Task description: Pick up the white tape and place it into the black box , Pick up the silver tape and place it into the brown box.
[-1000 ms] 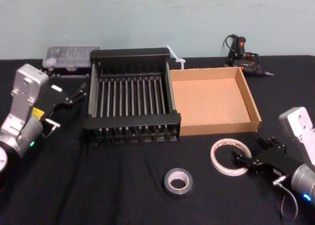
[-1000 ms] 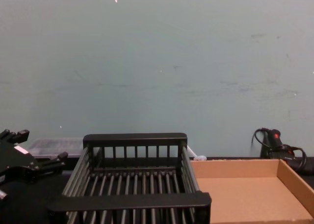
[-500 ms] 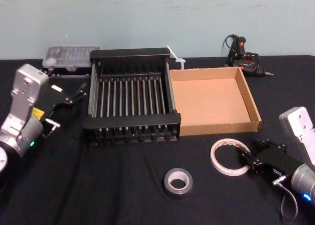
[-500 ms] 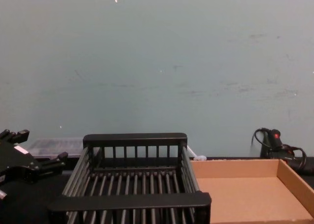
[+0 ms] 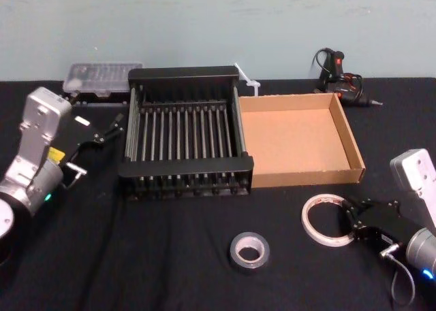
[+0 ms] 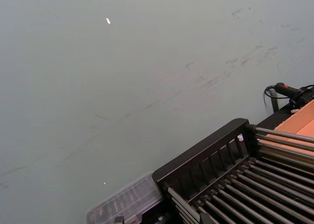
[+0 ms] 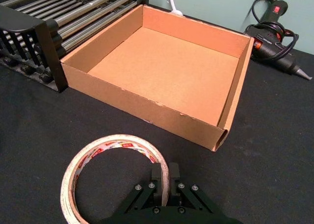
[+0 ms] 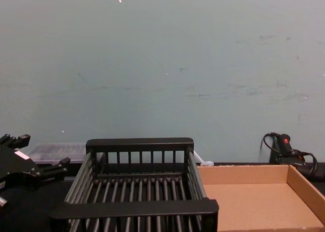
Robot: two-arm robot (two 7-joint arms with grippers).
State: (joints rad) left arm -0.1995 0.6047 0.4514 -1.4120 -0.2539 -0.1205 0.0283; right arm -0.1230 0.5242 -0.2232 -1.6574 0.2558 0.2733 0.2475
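A: Where's the white tape [image 5: 328, 219]?

B: Flat on the black surface [image 5: 170, 256] near the front right corner, just in front of the brown box [image 5: 297, 139]. Right pincer [image 7: 162, 177] has its jaws narrowed onto the roll's wall, one finger inside the ring, one outside. Pinched on the rim, I'd say.

A: How will it handle?

B: Light, stiff hoop, thin wall. That wall is the place to hold; it may swing or tilt from one pinch point. Smooth face, could slip.

A: And the silver tape [image 5: 248, 250]?

B: Lying flat near the front edge, mid-surface, well apart from the white one. Thicker, likely heavier, same wall grip.

A: Room to move?

B: Black box [image 5: 185, 139] stands touching the brown box's left wall. The carry must clear the cardboard's low wall and the crate's thick rim bar. Open surface in front of both.

A: Left pincer [image 5: 102, 131]?

B: Fingers apart, idle beside the crate's left side.
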